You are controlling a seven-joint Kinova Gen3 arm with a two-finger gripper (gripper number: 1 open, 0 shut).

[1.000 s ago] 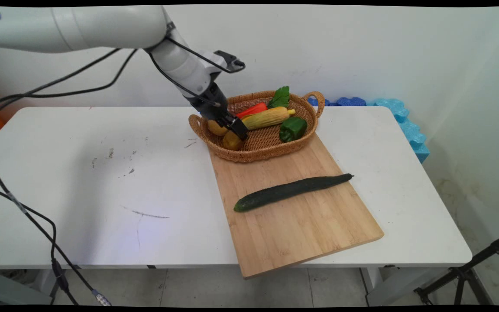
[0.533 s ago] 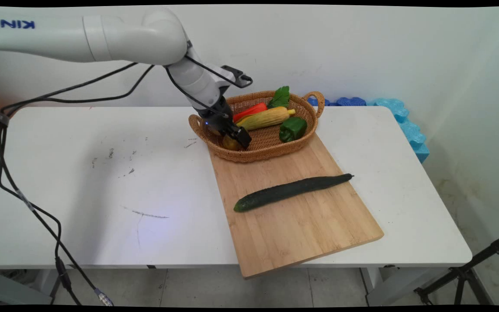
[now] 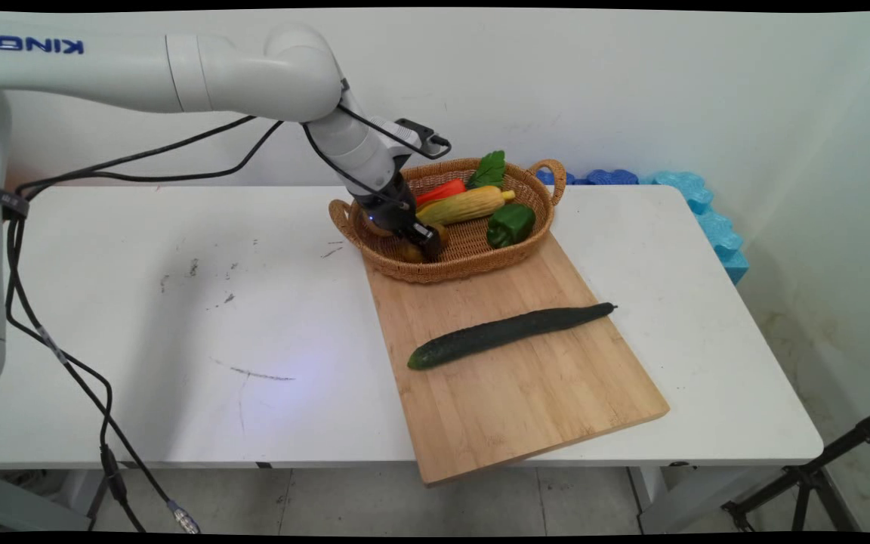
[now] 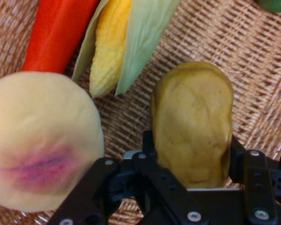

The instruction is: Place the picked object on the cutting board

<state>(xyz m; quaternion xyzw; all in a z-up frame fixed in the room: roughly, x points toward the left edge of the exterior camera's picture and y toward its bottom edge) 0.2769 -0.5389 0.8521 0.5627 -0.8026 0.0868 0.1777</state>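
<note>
White wall behind, and under it I've got the white counter (image 3: pixel 178 317) running across my main view. Biggest thing on it is the bamboo cutting board (image 3: pixel 526 385), lying angled with its near corner hanging past the counter's front edge. A long dark cucumber (image 3: pixel 509 334) lies across the board, well clear of the basket. The woven basket (image 3: pixel 473 261) sits on the board's far end, and everything else I name is inside that basket. Along the far side of the basket there's an ear of corn (image 3: pixel 473 204) in its husk, with a red pepper (image 3: pixel 446 190) just behind it and a green leaf (image 3: pixel 488 170) up at the far rim. A green bell pepper (image 3: pixel 511 224) is toward the basket's right end. At the basket's left end, my hand (image 3: pixel 426 248) is down inside. From the hand camera, the fingers (image 4: pixel 147 145) are clamped on either side of a brownish potato (image 4: pixel 193 123) resting on the weave. A pale peach with a pink blush (image 4: pixel 40 140) lies right beside the potato, near the corn's tip (image 4: pixel 110 51).
</note>
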